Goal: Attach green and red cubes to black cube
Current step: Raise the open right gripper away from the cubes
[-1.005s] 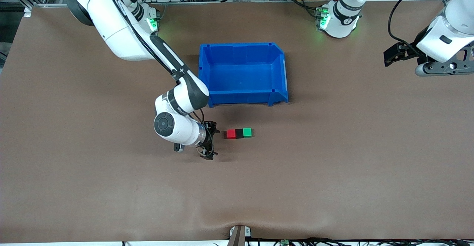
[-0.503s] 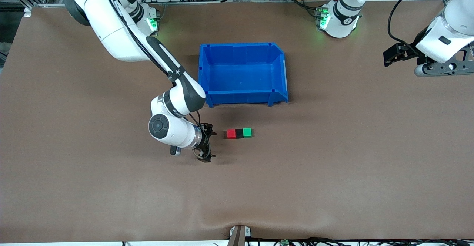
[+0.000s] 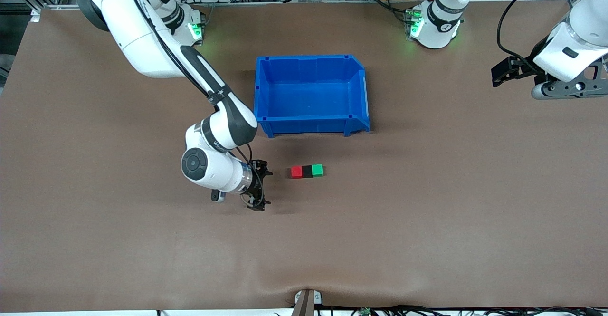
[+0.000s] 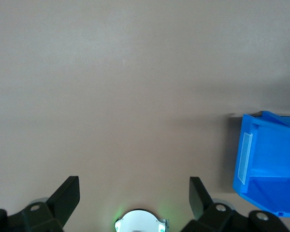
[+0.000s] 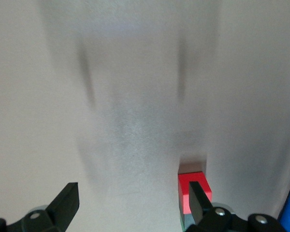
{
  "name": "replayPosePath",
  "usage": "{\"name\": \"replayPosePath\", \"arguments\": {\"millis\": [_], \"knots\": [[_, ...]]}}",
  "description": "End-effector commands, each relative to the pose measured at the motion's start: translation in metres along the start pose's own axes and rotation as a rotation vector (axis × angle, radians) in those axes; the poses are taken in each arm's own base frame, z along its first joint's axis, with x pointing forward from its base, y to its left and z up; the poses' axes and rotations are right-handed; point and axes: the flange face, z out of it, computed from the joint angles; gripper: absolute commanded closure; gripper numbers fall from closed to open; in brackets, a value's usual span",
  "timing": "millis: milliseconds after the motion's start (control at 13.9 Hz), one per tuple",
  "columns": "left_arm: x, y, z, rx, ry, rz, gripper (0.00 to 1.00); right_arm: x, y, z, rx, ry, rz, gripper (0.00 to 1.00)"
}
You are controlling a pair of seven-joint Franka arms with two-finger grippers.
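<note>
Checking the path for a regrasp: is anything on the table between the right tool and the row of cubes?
Nothing visible: only bare brown tabletop separates the open right tool from the small red cube ending the row.

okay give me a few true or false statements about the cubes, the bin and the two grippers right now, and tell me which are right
1. The black cube sits between the red cube and the green cube, touching both. True.
2. The right gripper holds the red cube. False: it is open and empty, beside the row.
3. The cubes lie in the blue bin. False: they are on the table, nearer the camera than the bin.
4. The left gripper is open, waiting at its end of the table. True.
</note>
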Motion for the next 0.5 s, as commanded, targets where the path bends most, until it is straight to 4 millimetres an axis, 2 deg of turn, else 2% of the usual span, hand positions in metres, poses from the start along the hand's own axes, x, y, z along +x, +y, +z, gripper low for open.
{"name": "replayPosePath", "arguments": {"millis": [0,359,431], "knots": [[-0.003,0.000,-0.001,-0.020,0.009,0.002,0.00,0.000,0.001,-0.016,-0.004,-0.007,-0.022,0.00],[0.002,0.000,0.000,-0.024,0.017,0.004,0.00,0.013,-0.004,-0.038,-0.029,0.001,-0.051,0.00],[0.003,0.002,0.000,-0.025,0.023,0.007,0.00,0.021,-0.006,-0.041,-0.046,0.005,-0.056,0.00]]}}
